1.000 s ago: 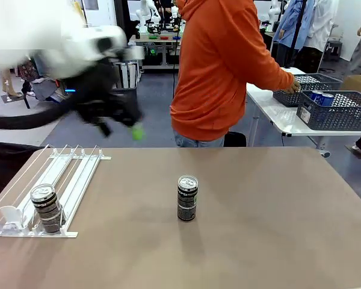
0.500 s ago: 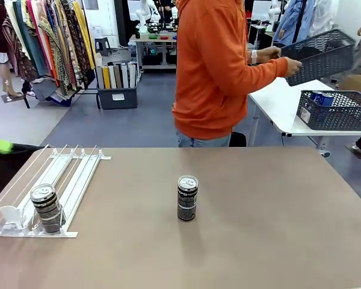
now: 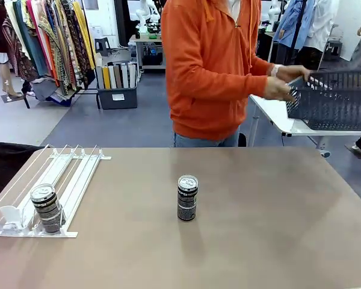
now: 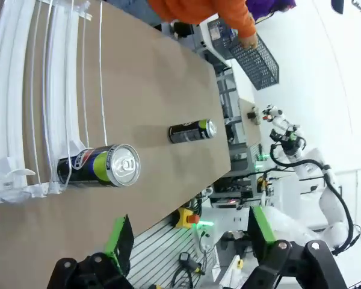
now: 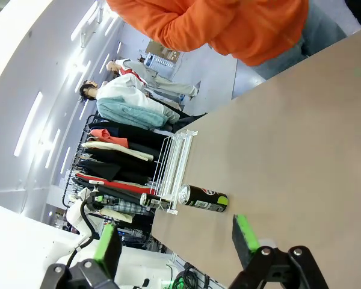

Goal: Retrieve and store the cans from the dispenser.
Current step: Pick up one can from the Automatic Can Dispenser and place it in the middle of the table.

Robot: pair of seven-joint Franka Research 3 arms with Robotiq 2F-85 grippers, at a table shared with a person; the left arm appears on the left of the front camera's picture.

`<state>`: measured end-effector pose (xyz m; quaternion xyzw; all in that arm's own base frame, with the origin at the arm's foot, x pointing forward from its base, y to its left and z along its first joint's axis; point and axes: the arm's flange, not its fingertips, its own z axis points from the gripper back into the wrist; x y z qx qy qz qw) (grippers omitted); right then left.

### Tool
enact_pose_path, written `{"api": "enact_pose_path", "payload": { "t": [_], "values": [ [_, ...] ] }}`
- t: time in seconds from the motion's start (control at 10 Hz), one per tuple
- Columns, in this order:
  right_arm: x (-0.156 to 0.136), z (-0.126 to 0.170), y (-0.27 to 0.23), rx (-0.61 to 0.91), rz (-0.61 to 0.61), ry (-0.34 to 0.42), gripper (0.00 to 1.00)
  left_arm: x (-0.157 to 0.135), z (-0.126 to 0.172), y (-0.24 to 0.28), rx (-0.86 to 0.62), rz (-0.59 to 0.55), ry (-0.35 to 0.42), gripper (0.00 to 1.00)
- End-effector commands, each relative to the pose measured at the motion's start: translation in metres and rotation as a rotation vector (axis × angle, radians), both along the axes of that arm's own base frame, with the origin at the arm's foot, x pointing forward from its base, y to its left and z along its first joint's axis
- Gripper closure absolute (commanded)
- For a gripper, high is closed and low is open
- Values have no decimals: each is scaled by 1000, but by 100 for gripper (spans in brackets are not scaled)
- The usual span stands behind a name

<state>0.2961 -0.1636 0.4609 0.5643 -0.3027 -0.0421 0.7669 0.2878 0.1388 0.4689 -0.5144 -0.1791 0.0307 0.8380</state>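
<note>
I saw one dark can [image 3: 47,208] standing up in the white rack [image 3: 78,171], at its low end on the L side of the table [image 3: 277,241]. Wire rails ran close on both sides of it & a small white stop [image 3: 9,215] sat just beside it. A 2nd dark can [image 3: 187,197] stood up in the middle of the table, well apart from the rack. The L gripper [image 4: 191,235] hung w/ its green pads wide apart, holding nothing. The R gripper [image 5: 175,241] was spread wide too, nothing in it. Across the table a person [image 3: 210,72] in orange held a grey basket [image 3: 334,99] over a white side table [image 3: 274,117].
</note>
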Motion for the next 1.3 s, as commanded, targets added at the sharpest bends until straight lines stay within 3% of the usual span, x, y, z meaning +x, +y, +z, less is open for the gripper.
{"api": "enact_pose_path", "payload": {
  "t": [0.0, 0.9, 1.0, 1.1, 1.2],
  "values": [
    [3, 3, 2, 19, -11, -29, 0, -3, 16, -12, 38, -27, -20, 0],
    [3, 3, 2, 19, -11, -29, 0, -3, 15, -11, 55, -23, 3, 0],
    [3, 3, 2, 19, -11, -29, 0, 8, 28, -34, 246, -68, 152, 0],
    [3, 3, 2, 19, -11, -29, 0, 24, 42, -67, 541, -13, 321, 0],
    [3, 3, 2, 19, -11, -29, 0, 33, 48, -94, 784, 7, 427, 0]
  ]
}}
